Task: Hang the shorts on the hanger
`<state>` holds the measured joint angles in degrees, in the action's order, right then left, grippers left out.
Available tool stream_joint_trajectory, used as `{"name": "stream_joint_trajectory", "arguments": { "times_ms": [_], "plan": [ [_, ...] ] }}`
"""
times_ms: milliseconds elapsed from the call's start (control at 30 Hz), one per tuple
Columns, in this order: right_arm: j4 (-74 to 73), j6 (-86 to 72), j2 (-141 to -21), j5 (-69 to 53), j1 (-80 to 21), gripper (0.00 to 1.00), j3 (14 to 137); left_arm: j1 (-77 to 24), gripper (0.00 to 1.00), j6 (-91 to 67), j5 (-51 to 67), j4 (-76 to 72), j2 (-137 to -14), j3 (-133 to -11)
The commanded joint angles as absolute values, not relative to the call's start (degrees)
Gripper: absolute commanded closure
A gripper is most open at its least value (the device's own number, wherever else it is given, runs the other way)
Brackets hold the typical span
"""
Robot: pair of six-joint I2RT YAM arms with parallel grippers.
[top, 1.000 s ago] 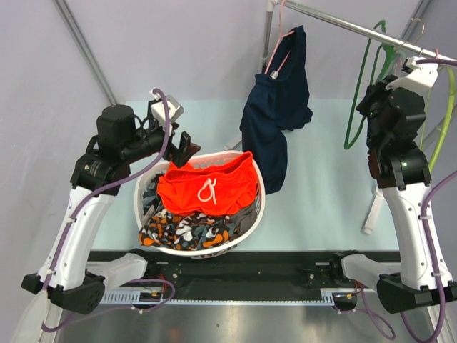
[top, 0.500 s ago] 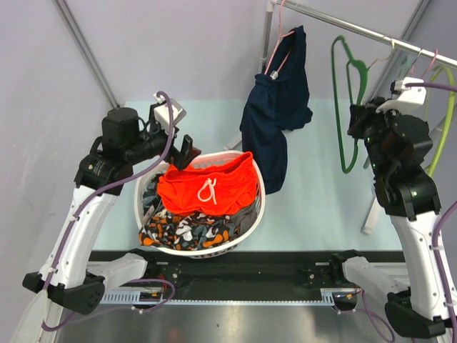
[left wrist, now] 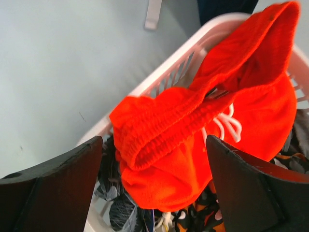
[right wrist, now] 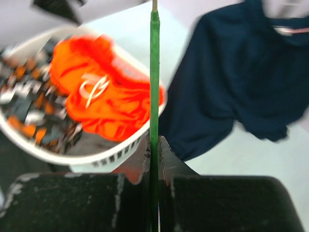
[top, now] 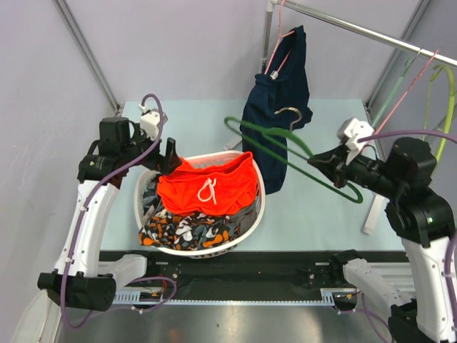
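My reference is the white laundry basket point(top: 260, 207) on the worktop point(top: 314, 207). The shorts point(top: 207, 187) lie on top of the pile inside it, their elastic waistband bunched up against its far rim and the white drawstring facing up. How their legs are folded is hidden. The patterned cloth point(top: 186, 230) fills the near side of the basket, and whatever lies beneath it I cannot see. The left fingers point(top: 171, 154) hang at the basket's far-left rim, spread wide with nothing in them. From the wrist camera the waistband sits in the gap between them, but I cannot tell how far above the fabric they are. The right fingers point(right wrist: 148, 147) are to the right of the basket, out over the worktop, pinched tight on the thin green bar of the hanger point(right wrist: 154, 72). That wrist view is blurred; the bar is cut off at the top edge and disappears between the fingers lower down. From overhead the hanger lies tilted in the air right of the basket, with its gold-coloured hook on the far side. Part of its frame crosses the navy garment point(top: 275, 114) hanging beyond the basket's far-right rim, and it is hard to follow against the dark cloth.
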<state>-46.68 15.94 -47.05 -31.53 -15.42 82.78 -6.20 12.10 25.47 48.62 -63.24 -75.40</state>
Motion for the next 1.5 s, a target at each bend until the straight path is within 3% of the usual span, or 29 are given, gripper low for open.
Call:
{"name": "stream_joint_trajectory", "arguments": {
  "times_ms": [0,133,167,367,1000,1100,1267,1333,1467],
  "plan": [
    [-52.73,31.97,-54.47,-45.0,-18.01,1.0,86.83,-3.34,0.11,13.01,24.54,52.64,-61.35,-71.37],
    [-53.0,39.36,-59.92,-39.65,-27.75,1.0,90.7,-0.27,0.26,13.8,23.38,54.66,-62.4,-68.3],
    [-53.52,42.51,-60.99,-37.38,-31.69,1.0,91.57,-0.18,0.35,14.23,23.12,54.84,-62.32,-67.86],
    [-53.52,47.55,-64.33,-35.24,-37.18,1.0,93.87,-0.18,0.56,16.26,23.91,51.42,-60.47,-63.73],
    [-50.01,52.12,-65.3,-29.88,-42.8,1.0,92.11,-1.32,0.59,20.57,20.83,43.68,-67.76,-64.78],
    [-48.61,53.08,-66.35,-28.48,-44.2,1.0,91.58,-1.49,0.68,20.13,21.62,44.55,-68.12,-66.43],
    [-44.92,53.26,-68.11,-24.53,-46.58,1.0,90.79,-2.99,0.93,19.69,21.28,46.58,-67.06,-69.61],
    [-42.99,53.26,-68.55,-22.16,-47.89,1.0,90.09,-3.25,0.99,19.6,20.83,47.72,-66.8,-70.49],
    [-40.96,52.82,-69.34,-19.34,-49.57,1.0,89.04,-3.25,1.0,19.07,20.48,49.3,-66.8,-71.72]
  ]
}}
